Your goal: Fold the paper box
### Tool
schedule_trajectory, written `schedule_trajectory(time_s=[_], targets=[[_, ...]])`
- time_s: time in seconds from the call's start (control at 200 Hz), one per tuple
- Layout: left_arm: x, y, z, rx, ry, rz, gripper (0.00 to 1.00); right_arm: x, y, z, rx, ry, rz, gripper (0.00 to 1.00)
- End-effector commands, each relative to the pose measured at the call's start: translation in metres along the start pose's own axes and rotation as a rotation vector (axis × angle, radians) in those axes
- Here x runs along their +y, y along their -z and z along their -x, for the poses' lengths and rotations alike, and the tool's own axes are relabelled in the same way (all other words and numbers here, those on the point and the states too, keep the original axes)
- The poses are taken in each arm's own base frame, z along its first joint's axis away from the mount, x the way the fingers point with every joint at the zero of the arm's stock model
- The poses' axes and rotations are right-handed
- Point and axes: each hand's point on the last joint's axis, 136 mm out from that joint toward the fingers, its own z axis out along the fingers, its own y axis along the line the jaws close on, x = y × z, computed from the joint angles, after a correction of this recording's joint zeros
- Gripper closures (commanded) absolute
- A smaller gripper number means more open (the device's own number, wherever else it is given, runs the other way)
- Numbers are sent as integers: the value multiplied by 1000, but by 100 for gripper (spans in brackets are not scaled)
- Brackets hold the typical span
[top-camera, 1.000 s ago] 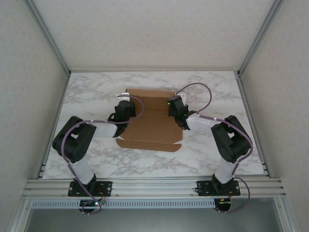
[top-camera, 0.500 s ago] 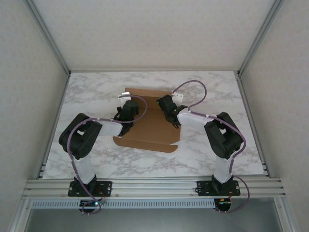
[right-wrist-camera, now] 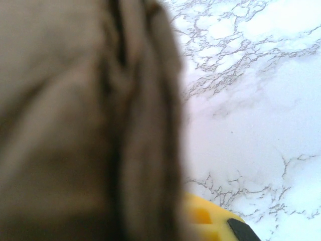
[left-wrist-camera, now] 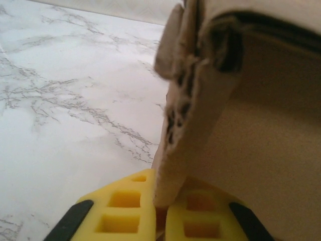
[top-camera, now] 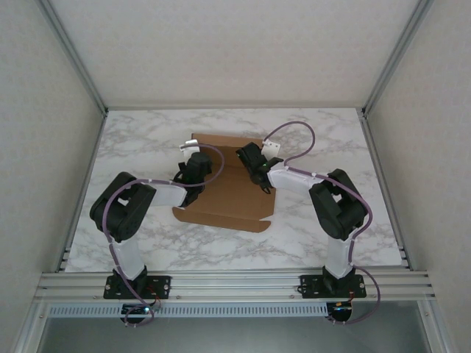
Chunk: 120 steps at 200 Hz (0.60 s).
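The paper box (top-camera: 228,200) is a brown die-cut cardboard sheet lying on the marble table, its near flap flat. My left gripper (top-camera: 193,165) is at the sheet's left side. In the left wrist view its yellow fingertips (left-wrist-camera: 123,213) are shut on the thin edge of a raised side flap (left-wrist-camera: 188,100). My right gripper (top-camera: 250,159) is over the sheet's right part, holding the right side flap turned inward. In the right wrist view blurred cardboard (right-wrist-camera: 80,125) covers the left half. One yellow fingertip (right-wrist-camera: 206,217) shows beside it and the other is hidden behind the flap.
The white marble table (top-camera: 331,140) has bare surface to the left, right and front of the sheet. Aluminium rails (top-camera: 235,283) run along the near edge by the arm bases. Pale walls with metal posts (top-camera: 77,66) enclose the sides and back.
My right gripper has turned a little almost in place over the sheet, still holding the right side flap. My left gripper has barely moved, still holding the left flap.
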Motion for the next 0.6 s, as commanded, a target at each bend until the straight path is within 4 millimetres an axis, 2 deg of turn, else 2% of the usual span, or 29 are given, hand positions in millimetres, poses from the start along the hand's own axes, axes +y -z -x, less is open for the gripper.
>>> schedule_trajectory(time_s=[0.0,0.085,0.26,0.31,0.375,0.491,0.596], targets=[[0,4,-4,21,28,-26,80,-15,-5,-8,33,-15,-10,93],[3,7,0,15,39,-30,68,-19,-4,-6,23,-13,-16,90],[-2,14,9,12,70,-72,54,-23,1,1,9,-25,-19,82],[-4,17,12,13,82,-87,50,-23,4,4,6,-34,-14,72],[-5,22,18,5,103,-103,48,-23,9,7,-1,-39,-1,65],[-4,32,29,-7,137,-122,45,-22,17,15,-14,-29,27,46],[-3,43,43,-9,171,-130,45,-21,24,19,-23,5,66,32]])
